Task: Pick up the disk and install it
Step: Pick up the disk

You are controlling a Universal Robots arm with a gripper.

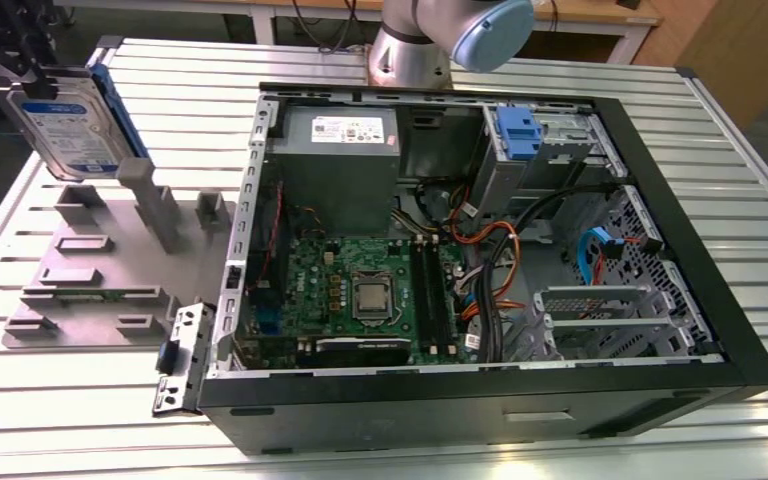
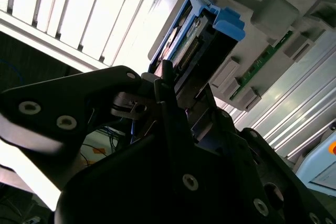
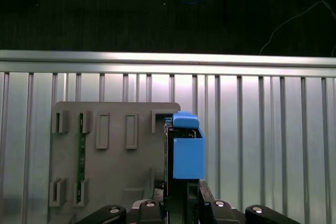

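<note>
Step in hand: pick-up looks done, install not yet. The gripper [image 1: 31, 78] is clamped narrow on the disk [image 1: 75, 125] and holds it on edge, label face to the camera, at abt 10 o'clock in the exterior view. In the second wrist view the dark fingers [image 2: 167, 85] pinch the drive body, w/ its blue bracket [image 2: 228, 23] at the far end. In the first wrist view that bracket hangs over the edge of the grey fixture plate [image 3: 121, 166]. In the exterior view the disk sits above the plate's 12 o'clock end and seems clear of the plate's posts, tho the gap can't be told for sure. The open PC case [image 1: 744, 350] fills centre to 3 o'clock, well apart from the disk. Inside it the PSU [image 1: 337, 150] is at abt 12 o'clock, the motherboard [image 1: 357, 285] at abt 6, the drive cage w/ blue tab [image 1: 524, 135] at abt 1, and a second grey cage [image 1: 598, 315] at abt 4. All of it rests on the slatted metal table [image 1: 64, 410]. Judgement: the install calls for carrying the disk over the case wall toward 3 o'clock w/o clipping posts, wall or the loose cables by the cages, then squaring the bracket to a bay; which bay is meant can't be told from here. The grip needs to stay firm, since the hold is at one edge only and the drive could swing.
</note>
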